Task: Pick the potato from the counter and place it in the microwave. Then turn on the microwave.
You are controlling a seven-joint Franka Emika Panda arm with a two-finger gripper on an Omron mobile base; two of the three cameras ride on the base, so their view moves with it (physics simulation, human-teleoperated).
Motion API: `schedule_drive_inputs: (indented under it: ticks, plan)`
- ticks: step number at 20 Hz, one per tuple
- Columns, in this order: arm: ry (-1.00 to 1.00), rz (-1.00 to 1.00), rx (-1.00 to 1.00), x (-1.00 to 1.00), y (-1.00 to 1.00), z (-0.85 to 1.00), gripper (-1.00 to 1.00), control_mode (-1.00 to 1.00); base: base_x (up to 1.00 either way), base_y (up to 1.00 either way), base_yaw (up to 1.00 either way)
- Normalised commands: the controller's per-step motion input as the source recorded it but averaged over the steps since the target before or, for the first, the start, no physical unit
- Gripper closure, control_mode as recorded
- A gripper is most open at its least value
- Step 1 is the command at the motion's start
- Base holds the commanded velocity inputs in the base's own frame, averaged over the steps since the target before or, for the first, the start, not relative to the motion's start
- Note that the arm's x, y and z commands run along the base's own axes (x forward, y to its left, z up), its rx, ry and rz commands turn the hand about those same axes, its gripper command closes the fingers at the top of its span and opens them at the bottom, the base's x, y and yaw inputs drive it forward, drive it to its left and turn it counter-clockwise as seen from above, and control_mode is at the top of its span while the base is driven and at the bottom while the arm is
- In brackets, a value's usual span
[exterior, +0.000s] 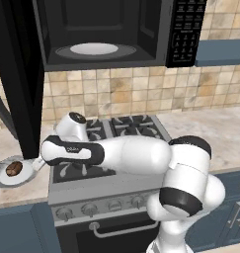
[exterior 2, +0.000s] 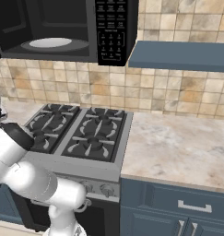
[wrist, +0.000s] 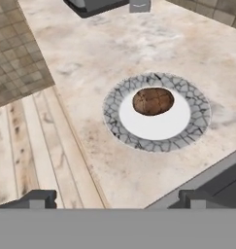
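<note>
Hand [wrist: 117, 198] fully open, empty, fingertips cut off; potato [wrist: 153, 101] lies on plate [wrist: 197, 127].

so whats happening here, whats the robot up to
The robot arm is reaching left, over the counter beside the stove, toward the potato. The potato sits on a small plate there, untouched. The gripper is open and above it, holding nothing. The microwave over the stove stands open, a white plate on its turntable.
</note>
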Motion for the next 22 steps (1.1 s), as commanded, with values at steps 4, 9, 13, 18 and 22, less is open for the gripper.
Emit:
schedule_drive_inputs:
  ticks: [4, 9, 13, 18, 22]
  plan:
    - [0.00, 0.00, 0.00, 0.02, 0.33, -0.13, -1.00, -1.00, 0.00, 0.00, 0.00]
    - [0.00, 0.00, 0.00, 0.09, 0.35, -0.05, -1.00, -1.00, 0.00, 0.00, 0.00]
    - [0.00, -0.02, -0.02, 0.12, 0.31, 0.00, -1.00, -1.00, 0.00, 0.00, 0.00]
    - [0.00, -0.06, -0.05, 0.07, 0.23, 0.00, -1.00, -1.00, 0.00, 0.00, 0.00]
    - [0.00, -0.07, -0.07, 0.04, 0.22, 0.00, -1.00, -1.00, 0.00, 0.00, 0.00]
